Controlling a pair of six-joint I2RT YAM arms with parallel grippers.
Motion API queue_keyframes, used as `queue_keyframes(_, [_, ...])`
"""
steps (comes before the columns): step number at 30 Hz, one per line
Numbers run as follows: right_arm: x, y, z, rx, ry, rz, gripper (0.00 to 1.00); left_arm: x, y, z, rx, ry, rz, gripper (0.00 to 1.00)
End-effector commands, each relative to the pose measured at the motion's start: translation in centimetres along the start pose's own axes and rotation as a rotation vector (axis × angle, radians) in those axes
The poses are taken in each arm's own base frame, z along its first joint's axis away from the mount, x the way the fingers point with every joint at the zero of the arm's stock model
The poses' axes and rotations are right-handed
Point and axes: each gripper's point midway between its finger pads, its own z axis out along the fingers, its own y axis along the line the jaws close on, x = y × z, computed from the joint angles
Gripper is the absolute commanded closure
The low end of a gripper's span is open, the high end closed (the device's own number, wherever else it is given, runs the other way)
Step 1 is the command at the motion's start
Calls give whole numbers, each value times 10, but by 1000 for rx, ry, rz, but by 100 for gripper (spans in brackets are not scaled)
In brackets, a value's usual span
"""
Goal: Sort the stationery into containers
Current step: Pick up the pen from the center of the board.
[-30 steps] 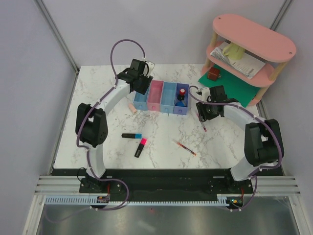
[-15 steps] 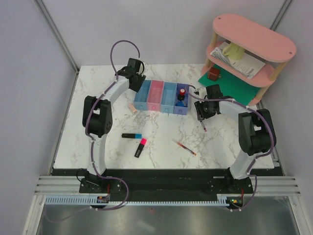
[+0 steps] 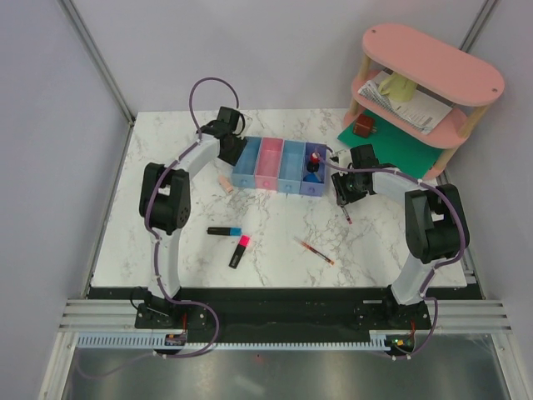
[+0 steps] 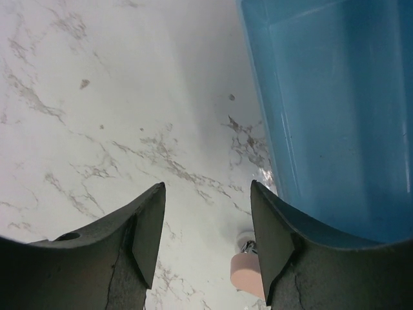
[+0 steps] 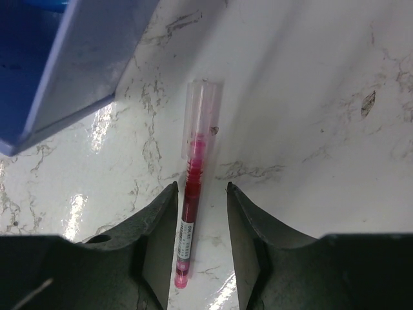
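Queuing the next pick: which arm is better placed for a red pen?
Right. The right gripper, open, straddles a red pen beside the purple-blue bin; the left gripper sits by the far light blue bin.

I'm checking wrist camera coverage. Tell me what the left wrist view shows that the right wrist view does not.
Left wrist only: the light blue bin and the beige eraser, which lies on the marble low in the picture, next to one finger of the left gripper.
Right wrist only: a red pen lying between the fingers of the right gripper, and a corner of the purple-blue bin.
Both: the white marble table and an open, empty gripper.
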Motion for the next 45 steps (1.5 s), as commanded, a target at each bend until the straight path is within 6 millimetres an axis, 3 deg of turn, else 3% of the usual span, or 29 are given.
queue_keyframes(1, [-16, -5, -1, 17, -43, -12, 58, 4, -21, -20, 96, -23, 27, 38])
queue_keyframes(5, [-9, -7, 5, 18, -23, -11, 62, 29, -37, -24, 146, 19, 26, 39])
queue_keyframes(12, [-6, -8, 7, 29, -13, -13, 91, 44, -46, -35, 184, 35, 6, 39])
queue_keyframes(21, [4, -20, 0, 107, 4, 5, 96, 39, -60, -56, 250, -4, -11, 39])
queue_keyframes(26, [-3, -29, -12, 152, -19, 32, 97, 43, -68, -61, 268, 1, -3, 39])
queue_keyframes(33, [-41, -36, -52, 198, -123, 59, 98, 53, -69, -67, 270, 15, -4, 39])
queue_keyframes(39, [-80, -38, -94, 234, -240, 71, 98, 51, -53, -76, 192, 3, -20, 39])
queue_keyframes(45, [-124, -26, -120, 169, -358, 87, 97, 42, -40, -93, 148, -40, -22, 39])
